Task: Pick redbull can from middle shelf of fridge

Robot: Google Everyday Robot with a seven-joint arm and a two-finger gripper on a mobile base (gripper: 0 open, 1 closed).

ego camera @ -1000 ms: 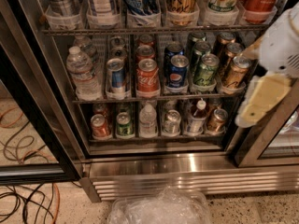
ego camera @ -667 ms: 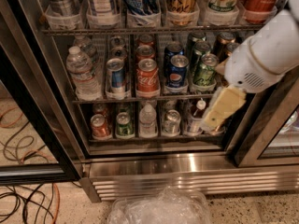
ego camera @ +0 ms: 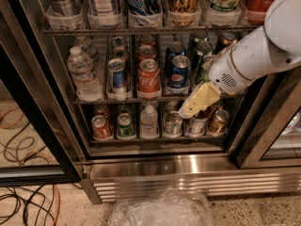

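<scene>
The redbull can point(ego camera: 116, 76), slim, blue and silver, stands at the front of the middle shelf point(ego camera: 94, 100) of the fridge point(ego camera: 155, 166). It is between the water bottles point(ego camera: 82, 72) and a red Coke can point(ego camera: 149, 76). A dark-blue Pepsi can point(ego camera: 179, 72) is right of the Coke. My gripper point(ego camera: 189, 109), cream-coloured on a white arm point(ego camera: 249, 55), hangs in front of the shelf's right part. It points down-left, to the right of and lower than the redbull can, and holds nothing. The arm hides the green and bronze cans at the right.
A rack of tall cans point(ego camera: 141, 4) is above. A lower rack point(ego camera: 150, 126) holds small cans and bottles. A black door frame point(ego camera: 42, 140) stands at the left and a steel one at the right. Cables point(ego camera: 23, 197) and a clear plastic tub point(ego camera: 162, 211) lie on the floor.
My arm has swung in from the right edge to the left and down. The gripper now hangs in front of the right part of the middle shelf. The cans have not moved.
</scene>
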